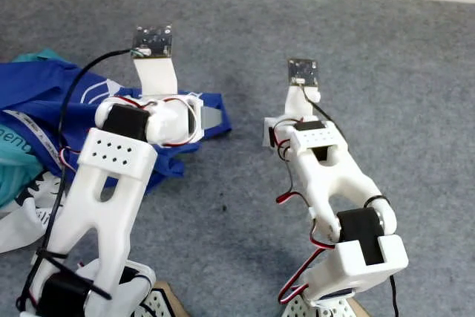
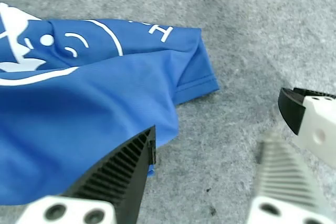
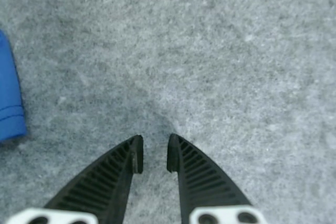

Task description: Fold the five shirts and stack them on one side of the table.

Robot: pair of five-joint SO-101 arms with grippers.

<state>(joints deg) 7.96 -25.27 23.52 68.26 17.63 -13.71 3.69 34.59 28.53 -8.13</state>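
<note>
A blue shirt with white print lies crumpled at the left of the grey table, on top of a teal shirt and a white printed shirt. The left arm hangs over the blue shirt's right edge. In the left wrist view my left gripper stands wide open just above the cloth; its black finger is over the blue shirt and its pale finger over bare table. My right gripper hovers over bare table, holding nothing, with a narrow gap between its fingers. The blue sleeve hem lies beside it.
The right arm stands in the middle right of the table, close to the shirt's sleeve. Its gripper tip shows in the left wrist view. Bare grey felt stretches across the back and the right side.
</note>
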